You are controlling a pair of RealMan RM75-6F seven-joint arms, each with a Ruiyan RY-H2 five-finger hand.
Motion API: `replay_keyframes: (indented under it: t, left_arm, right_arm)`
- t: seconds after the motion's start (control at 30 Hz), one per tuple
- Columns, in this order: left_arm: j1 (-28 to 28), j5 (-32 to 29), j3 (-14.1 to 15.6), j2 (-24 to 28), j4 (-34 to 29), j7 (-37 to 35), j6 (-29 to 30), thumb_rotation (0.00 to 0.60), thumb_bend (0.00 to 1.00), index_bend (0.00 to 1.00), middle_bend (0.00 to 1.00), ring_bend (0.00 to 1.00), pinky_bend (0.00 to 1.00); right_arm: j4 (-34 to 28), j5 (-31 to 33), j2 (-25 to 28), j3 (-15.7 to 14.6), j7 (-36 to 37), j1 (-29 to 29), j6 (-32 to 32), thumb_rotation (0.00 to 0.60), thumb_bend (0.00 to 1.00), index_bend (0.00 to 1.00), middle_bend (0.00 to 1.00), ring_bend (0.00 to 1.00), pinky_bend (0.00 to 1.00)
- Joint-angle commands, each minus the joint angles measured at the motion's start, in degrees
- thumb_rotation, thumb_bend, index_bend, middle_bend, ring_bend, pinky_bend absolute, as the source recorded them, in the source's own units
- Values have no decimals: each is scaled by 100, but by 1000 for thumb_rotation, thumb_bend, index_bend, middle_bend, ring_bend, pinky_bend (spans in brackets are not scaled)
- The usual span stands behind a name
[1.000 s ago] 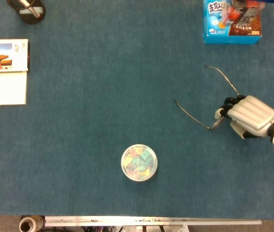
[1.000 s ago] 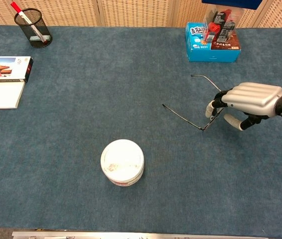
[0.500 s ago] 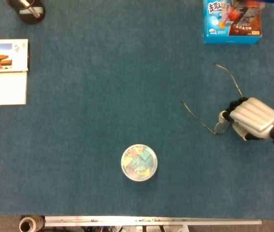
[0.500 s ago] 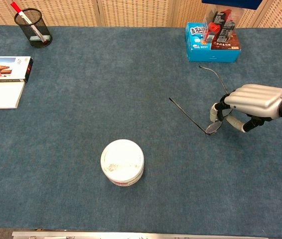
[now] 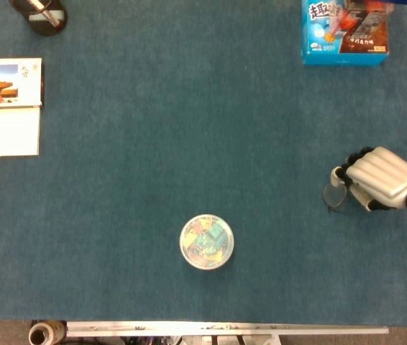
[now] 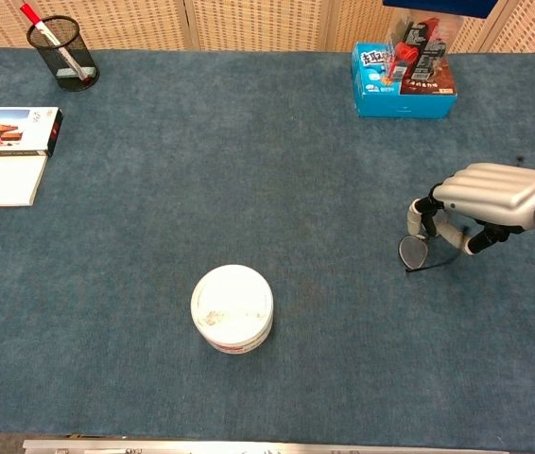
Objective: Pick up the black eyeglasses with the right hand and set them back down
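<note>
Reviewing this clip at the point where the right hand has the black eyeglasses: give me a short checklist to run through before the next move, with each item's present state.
1. Right hand holds the eyeglasses: ok, its fingertips are on the frame above the lens.
2. Glasses off the table: cannot tell, the lens hangs low, near the cloth.
3. Temples' state: cannot tell, they barely show in either view.
4. Set-down area free: ok, bare cloth around the lens; the blue box and the round container stand well away.
5. Left hand out of the way: ok, it shows in neither view.
</note>
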Motion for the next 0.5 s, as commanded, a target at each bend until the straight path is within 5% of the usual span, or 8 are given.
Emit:
replay_keyframes:
  t: [0.03,0.5]
  left_arm:
    - [-1,0,1,4,-11,12,-1,600,510,307,434,364,562]
    - [-3,-26,6,0,-7,11,-37,600,510,308,434,364,562]
  right_arm:
    - [12,0,-3,-4,12,-4,5,600,649,371,468,300,297]
    - [175,30,-135,-22,148,-13,-33,600,649,371,468,300,298]
